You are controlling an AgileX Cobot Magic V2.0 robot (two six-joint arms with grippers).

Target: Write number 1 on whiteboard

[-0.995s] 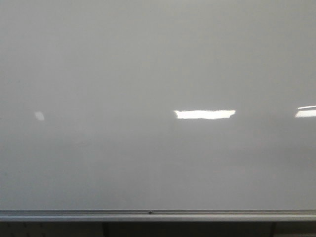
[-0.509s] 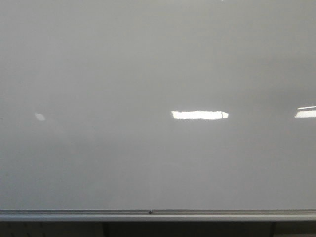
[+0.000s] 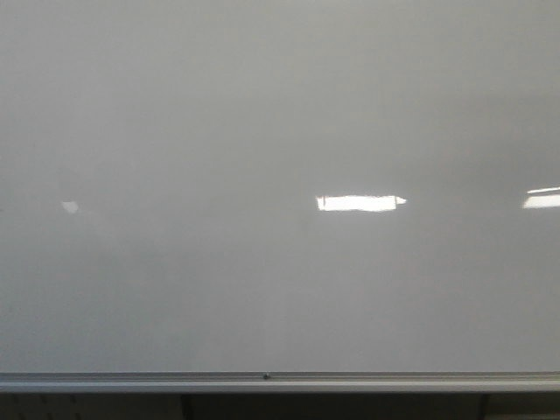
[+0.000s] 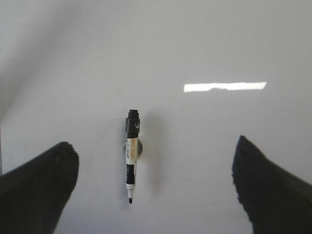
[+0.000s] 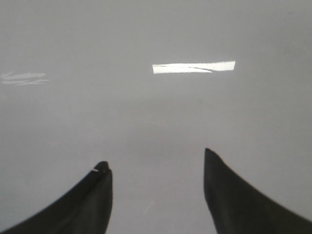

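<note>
The whiteboard [image 3: 262, 131] is glossy pale grey and fills the front view, with a silver rail [image 3: 262, 381] along its lower edge. No number 1 is in view on it, and neither arm appears in the front view. In the left wrist view a black and white marker [image 4: 131, 158] lies flat against the whiteboard [image 4: 219, 146], uncapped, with its tip pointing toward the fingers. My left gripper [image 4: 153, 144] is open wide and the marker sits apart between its dark fingers, nearer one side. My right gripper [image 5: 155, 158] is open over bare whiteboard [image 5: 156, 112] and holds nothing.
Bright rectangular light reflections [image 3: 360, 203] lie on the board's right half, with a faint one [image 3: 70, 206] at the left. Below the rail is a dark gap [image 3: 332, 407].
The bright reflection on the board has shifted slightly sideways and narrowed. Nothing else differs in the front view.
</note>
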